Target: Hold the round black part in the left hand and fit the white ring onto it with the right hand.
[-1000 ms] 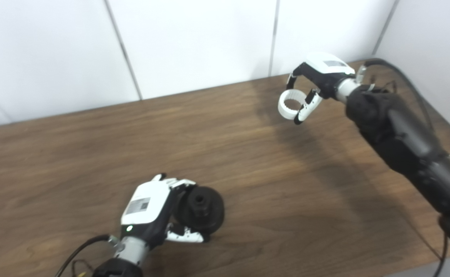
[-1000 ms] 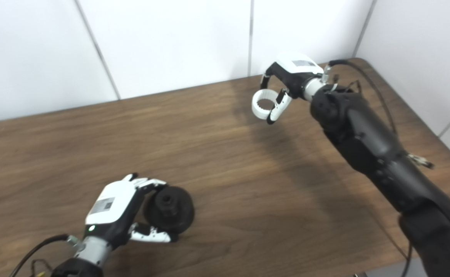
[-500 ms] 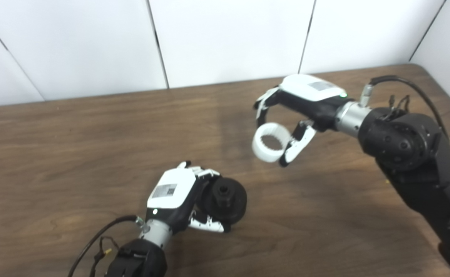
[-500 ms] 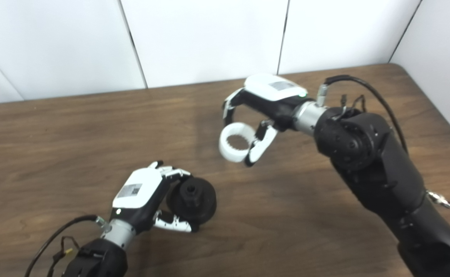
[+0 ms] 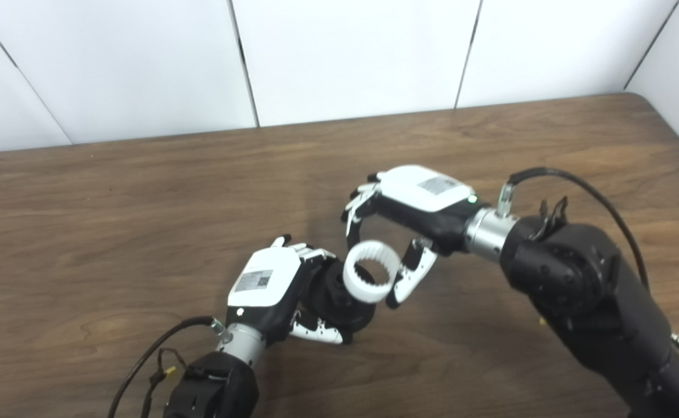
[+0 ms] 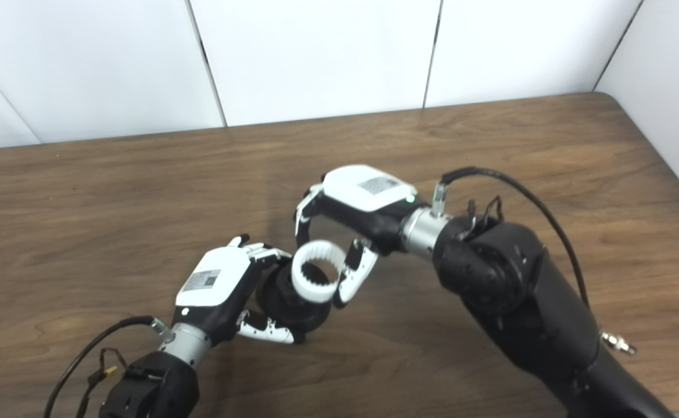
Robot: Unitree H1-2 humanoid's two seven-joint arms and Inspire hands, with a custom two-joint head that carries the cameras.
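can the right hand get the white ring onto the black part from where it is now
Probably yes. The right hand holds the white ring directly in front of the round black part, which the left hand presents with its face uncovered. Nothing sits between them.

- A brown wood-grain table top [image 5: 142, 191] fills most of both views, its grain running left to right, with a soft sheen on the surface.
- Its far right corner [image 5: 635, 97] is rounded, and the right edge runs toward the near side along the side wall.
- A plain white panelled back wall [image 5: 351, 52] stands just beyond the table's far edge, split by thin dark seams [image 5: 244, 61] that slant a little.
- A second white wall [image 6: 670, 75] meets it at the far right corner.
- Light is even and diffuse; faint soft shadows lie on the wood.
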